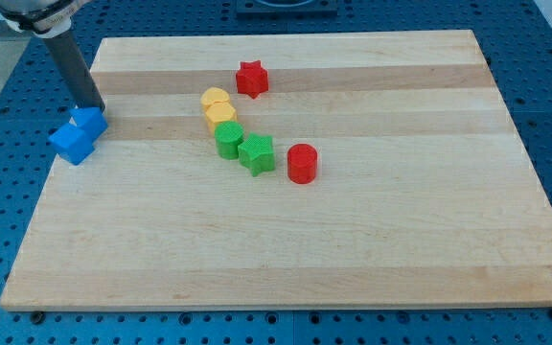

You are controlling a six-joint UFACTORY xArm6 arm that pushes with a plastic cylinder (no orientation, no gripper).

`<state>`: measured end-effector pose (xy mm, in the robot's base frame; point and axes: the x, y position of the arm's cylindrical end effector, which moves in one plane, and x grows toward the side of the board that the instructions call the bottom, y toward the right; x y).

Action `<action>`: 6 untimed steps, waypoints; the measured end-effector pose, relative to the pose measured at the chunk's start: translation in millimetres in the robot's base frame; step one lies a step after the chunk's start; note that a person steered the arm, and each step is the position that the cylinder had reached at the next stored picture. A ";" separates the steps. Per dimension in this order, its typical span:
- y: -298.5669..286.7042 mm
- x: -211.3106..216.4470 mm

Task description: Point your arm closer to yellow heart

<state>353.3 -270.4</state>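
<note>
Two yellow blocks touch each other left of the board's centre, near the view's top. The upper one (215,98) has a rounded, lobed top and looks like the yellow heart. The lower one (222,115) looks like a hexagon. My tip (96,106) is far to their left, near the board's left edge. It rests against the top of a small blue block (90,122), which touches a blue cube (72,144) below it.
A red star (251,79) lies up and right of the yellow blocks. A green round block (227,140) and a green star (256,153) sit just below them. A red cylinder (302,164) is to the right. The wooden board (353,259) lies on a blue perforated table.
</note>
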 end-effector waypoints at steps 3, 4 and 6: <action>27.2 -37.7; 47.6 -55.5; 101.6 -51.9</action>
